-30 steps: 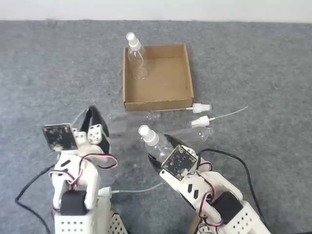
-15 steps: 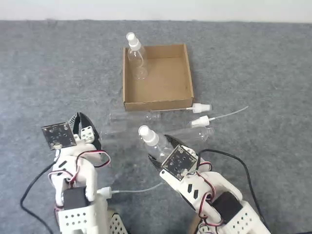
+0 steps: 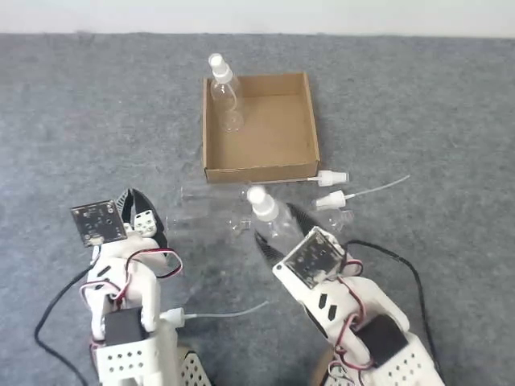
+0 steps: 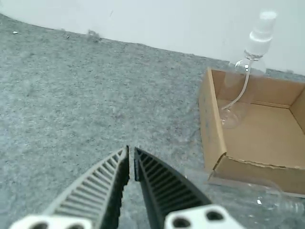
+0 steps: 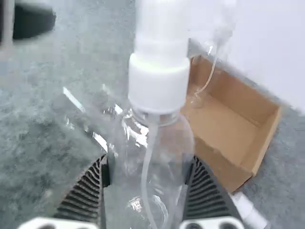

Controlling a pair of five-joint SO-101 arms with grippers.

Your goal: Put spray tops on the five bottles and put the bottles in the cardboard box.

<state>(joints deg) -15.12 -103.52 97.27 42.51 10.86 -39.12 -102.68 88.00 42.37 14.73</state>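
My right gripper point(image 3: 280, 231) is shut on a clear bottle point(image 3: 272, 221) with a white spray top point(image 3: 258, 199), held upright just in front of the cardboard box point(image 3: 257, 171). In the right wrist view the bottle point(image 5: 155, 157) sits between the ribbed fingers point(image 5: 86, 191), with the box point(image 5: 248, 138) beyond it. A second topped bottle point(image 3: 225, 95) stands in the box's far left corner and appears again as the bottle point(image 4: 240, 81) in the left wrist view. My left gripper point(image 3: 138, 211) hangs over bare carpet left of the box, shut and empty point(image 4: 131, 152).
Clear bottles without tops lie on the carpet in front of the box point(image 3: 193, 195) point(image 3: 239, 224) point(image 3: 338, 217). Two loose spray tops point(image 3: 331, 178) point(image 3: 333, 199) lie at the box's front right corner. Another spray top point(image 3: 174, 316) with its tube lies by the left arm's base.
My right gripper has carried the topped bottle forward and to the right, closer to the box. The left gripper drew back to the left a second ago and has stayed there since.
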